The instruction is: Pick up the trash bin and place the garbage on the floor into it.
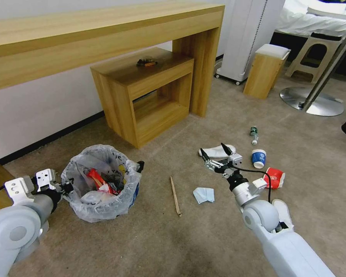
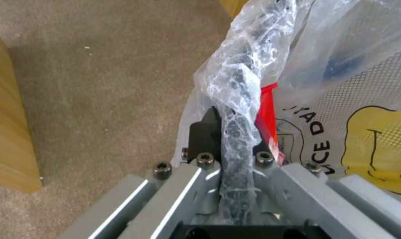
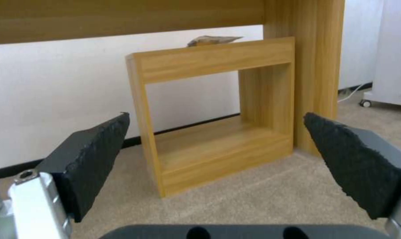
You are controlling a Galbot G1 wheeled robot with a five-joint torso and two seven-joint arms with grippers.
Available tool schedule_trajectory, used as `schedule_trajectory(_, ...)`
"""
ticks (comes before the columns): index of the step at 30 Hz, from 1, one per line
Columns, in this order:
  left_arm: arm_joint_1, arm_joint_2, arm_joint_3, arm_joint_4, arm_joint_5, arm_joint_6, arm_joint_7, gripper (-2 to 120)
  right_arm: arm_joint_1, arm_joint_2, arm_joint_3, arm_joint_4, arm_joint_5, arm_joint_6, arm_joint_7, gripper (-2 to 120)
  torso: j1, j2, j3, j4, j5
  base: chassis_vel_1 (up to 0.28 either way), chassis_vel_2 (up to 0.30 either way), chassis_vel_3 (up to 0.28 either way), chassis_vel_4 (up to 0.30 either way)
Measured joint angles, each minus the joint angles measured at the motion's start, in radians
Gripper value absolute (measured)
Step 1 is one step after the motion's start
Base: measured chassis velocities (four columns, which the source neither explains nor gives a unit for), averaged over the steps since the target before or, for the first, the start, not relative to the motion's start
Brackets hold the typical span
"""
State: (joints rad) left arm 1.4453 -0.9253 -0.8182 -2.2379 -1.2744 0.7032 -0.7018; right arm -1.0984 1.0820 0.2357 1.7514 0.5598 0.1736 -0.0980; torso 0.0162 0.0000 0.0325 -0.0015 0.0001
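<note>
**A:** While the left gripper is clamped on the rim of the small round trash bin lined with crinkled translucent plastic, where does that leave the other arm?

**B:** The right gripper hangs over the beige short-pile carpet with its black fingers spread wide and nothing between them. From its wrist it faces the low wooden side table by the wall.

**A:** And the bin itself?

**B:** At the near left, by the left arm. The left wrist view shows the pads pressed together on a fold of bag and rim. Red scraps already lie inside.

**A:** What is left on the carpet?

**B:** A white slipper lies just beyond the right gripper's fingertips, its long axis running left to right. To the right of it are a blue-and-white paper cup, a red crumpled wrapper and, farther off, a small green bottle. Nearer and to the left lie a pale blue tissue and a thin wooden stick, the stick running near to far.

**A:** So which arm should pick?

**B:** The right one, most likely. All the litter lies on its side, and the bin sits well to the left of it all.
</note>
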Motion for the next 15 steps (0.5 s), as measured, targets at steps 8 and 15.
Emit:
schedule_trajectory(8,0.000,0.002,-0.001,0.000,0.000,0.000,0.002,0,-0.002,0.001,0.001,0.000,0.000,-0.001,-0.008,100,0.000,0.000,0.000,0.0002,0.0000,0.000,0.000,0.000,0.000)
schedule_trajectory(15,0.006,0.001,-0.003,-0.004,0.007,-0.001,0.006,0,-0.007,-0.001,0.003,0.004,0.001,0.001,-0.009,100,0.000,0.000,0.000,0.0000,0.0000,0.000,0.000,0.000,0.000)
